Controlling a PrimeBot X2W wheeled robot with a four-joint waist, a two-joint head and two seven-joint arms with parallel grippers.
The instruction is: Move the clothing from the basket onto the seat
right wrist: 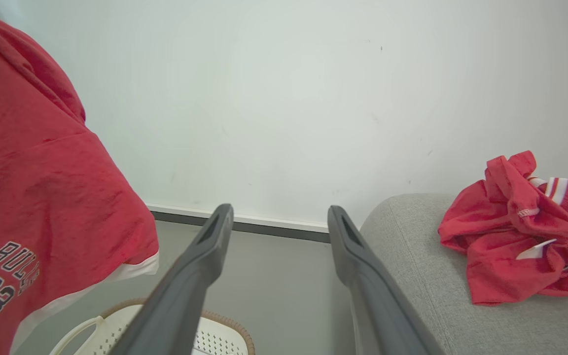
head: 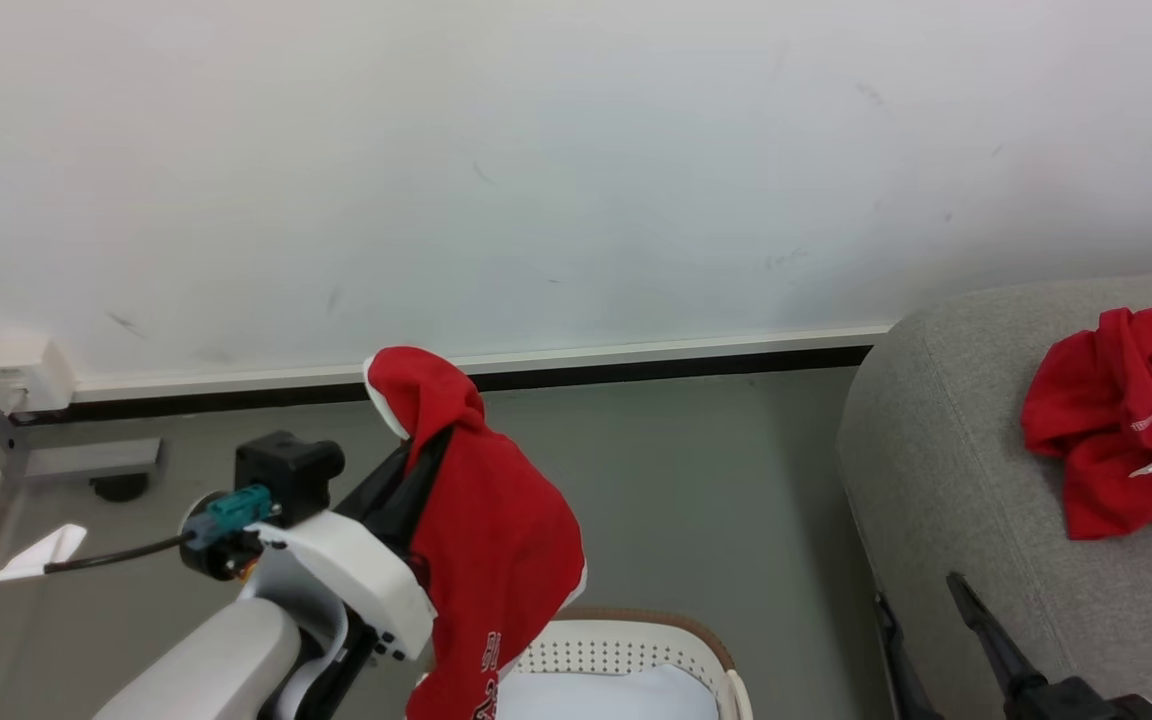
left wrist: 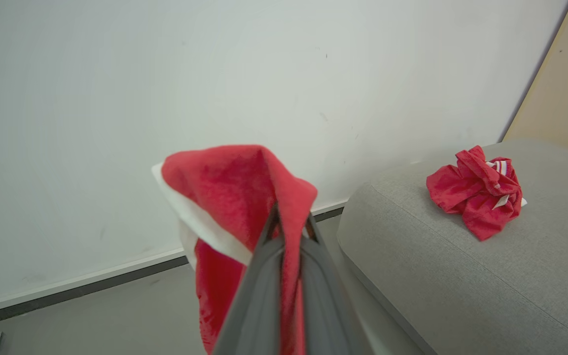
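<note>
1. The left gripper (left wrist: pixel 291 223) is raised above the basket (head: pixel 636 640). Its two dark fingers are pressed together on a fold of a red garment (head: pixel 496 540).
2. The pinch sits near one edge of the cloth. A short flap with white trim flops over the fingertips, and the longer part hangs straight down past the wrist. Dark-outlined lettering shows near its lower end.
3. The hanging end reaches about the level of the basket's brown rim. Whether it touches the rim cannot be told.
4. The height looks deliberate: lifting the cloth this far should let it clear the basket before being carried sideways.
5. The light grey sofa (head: pixel 956 480) stands to the robot's right of the basket, with a strip of grey floor (head: pixel 716 480) between them.
6. A second red garment (head: pixel 1116 430) lies crumpled on the sofa cushion, well apart from the basket. That half of the job appears done.
7. The right gripper (right wrist: pixel 279 212) has its fingers spread wide and holds nothing. It moves low beside the sofa's near edge, probably to take the cloth from the left gripper.
</note>
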